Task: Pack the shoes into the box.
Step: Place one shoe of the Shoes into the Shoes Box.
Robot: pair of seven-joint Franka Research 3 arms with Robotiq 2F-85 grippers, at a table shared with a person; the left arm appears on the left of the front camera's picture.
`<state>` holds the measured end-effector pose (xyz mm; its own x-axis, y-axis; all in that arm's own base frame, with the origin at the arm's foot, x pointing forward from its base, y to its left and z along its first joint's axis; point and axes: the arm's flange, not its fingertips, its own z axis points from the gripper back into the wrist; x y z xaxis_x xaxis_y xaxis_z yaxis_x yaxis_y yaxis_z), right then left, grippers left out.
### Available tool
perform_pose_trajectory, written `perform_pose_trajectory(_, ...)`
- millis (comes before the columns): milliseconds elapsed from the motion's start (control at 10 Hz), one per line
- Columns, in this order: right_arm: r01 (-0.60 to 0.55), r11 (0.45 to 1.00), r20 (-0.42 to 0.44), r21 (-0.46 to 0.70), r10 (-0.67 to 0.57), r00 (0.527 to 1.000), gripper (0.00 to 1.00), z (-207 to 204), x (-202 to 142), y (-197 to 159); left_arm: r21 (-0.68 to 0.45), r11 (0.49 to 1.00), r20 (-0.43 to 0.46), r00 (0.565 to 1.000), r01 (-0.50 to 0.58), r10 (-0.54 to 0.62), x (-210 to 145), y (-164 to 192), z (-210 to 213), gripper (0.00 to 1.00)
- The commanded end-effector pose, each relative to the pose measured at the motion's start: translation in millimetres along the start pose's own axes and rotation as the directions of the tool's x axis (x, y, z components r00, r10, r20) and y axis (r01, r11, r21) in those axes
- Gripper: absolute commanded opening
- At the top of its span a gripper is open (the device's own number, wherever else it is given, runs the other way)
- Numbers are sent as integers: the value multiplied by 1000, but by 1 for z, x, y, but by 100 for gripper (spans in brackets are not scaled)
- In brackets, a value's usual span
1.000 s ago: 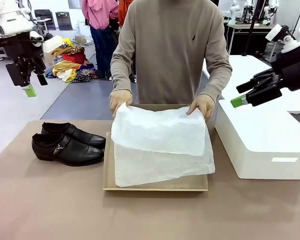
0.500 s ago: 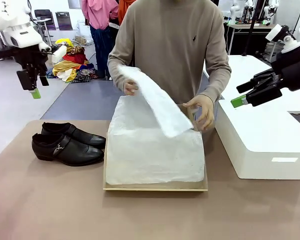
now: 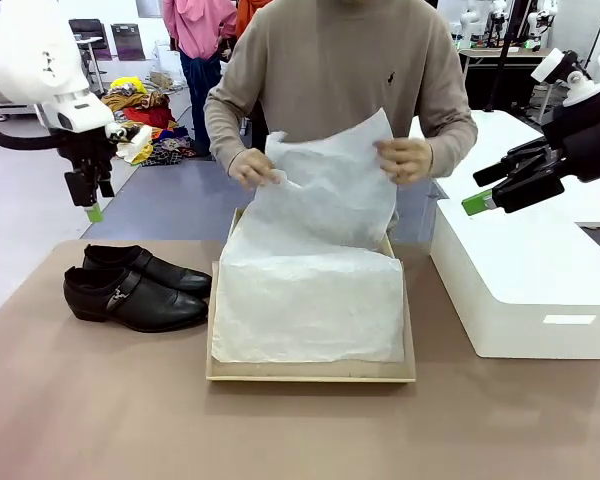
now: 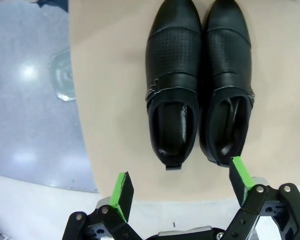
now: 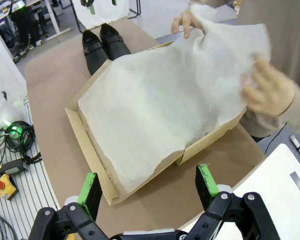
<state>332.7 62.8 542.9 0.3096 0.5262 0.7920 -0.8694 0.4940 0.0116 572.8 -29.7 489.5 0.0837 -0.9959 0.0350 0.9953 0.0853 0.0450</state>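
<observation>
My left gripper has swung inward and lower, now hanging over the shoes near the table's left edge. Across from me, the person has peeled the top tissue sheet off the box, lifting it upright with right hand and left hand.

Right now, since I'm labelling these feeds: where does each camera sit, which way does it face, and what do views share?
Front view: fixed between the arms, facing across the table at a person holding white tissue paper over the tan cardboard box; the left gripper and right gripper hang open.
Left wrist view: looks down past its own fingers onto the glossy black strap shoes.
Right wrist view: looks down over its fingers at the box.
Shared: all three show the shoes.
</observation>
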Motion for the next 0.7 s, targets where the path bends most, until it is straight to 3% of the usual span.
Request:
perform_pose_trajectory(0, -25, 1000, 19, 12, 25, 1000, 100, -2, 1, -4, -26, 1000, -12, 1000, -3, 3, -7, 3, -12, 100)
perform_pose_trajectory(300, -25, 1000, 19, 12, 25, 1000, 100, -2, 1, -4, -2, 998, 27, 998, 63, -63, -12, -3, -19, 100)
perform_pose_trajectory(400, -25, 1000, 19, 12, 25, 1000, 100, -2, 1, -4, -35, 999, -3, 1000, 1, -1, -8, 5, -24, 100)
perform_pose_trajectory(600, -25, 1000, 19, 12, 25, 1000, 100, -2, 1, -4, -35, 999, -3, 1000, 1, -1, -8, 5, -24, 100)
